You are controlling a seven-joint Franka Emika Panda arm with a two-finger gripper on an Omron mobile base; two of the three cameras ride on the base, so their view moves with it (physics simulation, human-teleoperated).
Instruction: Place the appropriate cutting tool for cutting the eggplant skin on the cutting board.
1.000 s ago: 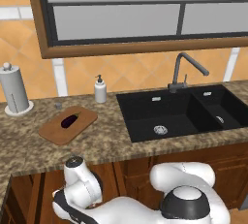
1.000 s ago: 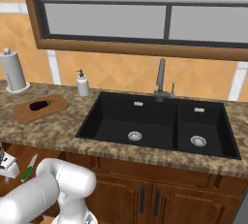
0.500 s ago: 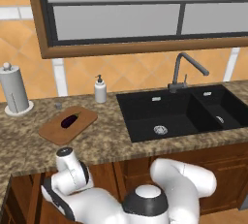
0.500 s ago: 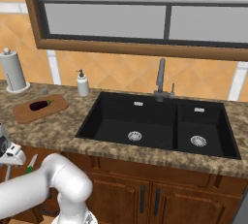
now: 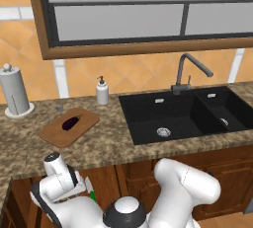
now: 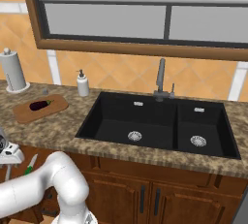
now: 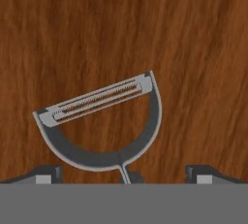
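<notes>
The arm reaches low, below the granite counter (image 5: 113,143) edge, in front of the wooden cabinet fronts at the left; in the hand view the peeler (image 7: 104,121) lies on a dark brown wood-grain surface (image 7: 145,24), its wide Y-shaped head tilted, the blade bar running from lower left to upper right, the slender handle leading down between the fingertips (image 7: 46,174); the gripper (image 7: 123,177) stands wide apart, one dark tip on each side of the handle's start, neither visibly touching it; whether the tips rest on the wood cannot be told; in the left base view a green knife handle (image 5: 92,197) shows just beside the white wrist, and the same green handle (image 6: 30,166) shows beside the hand in the right base view; on the counter, the cutting board (image 5: 57,131) lies left of the black double sink (image 5: 188,118), and the eggplant (image 5: 70,122) rests on it, roughly at its middle; a soap dispenser (image 5: 102,92) stands between board and sink against the tiled wall; a paper towel roll (image 5: 15,93) stands upright at the far left; no lettering or brand can be read on any object.
</notes>
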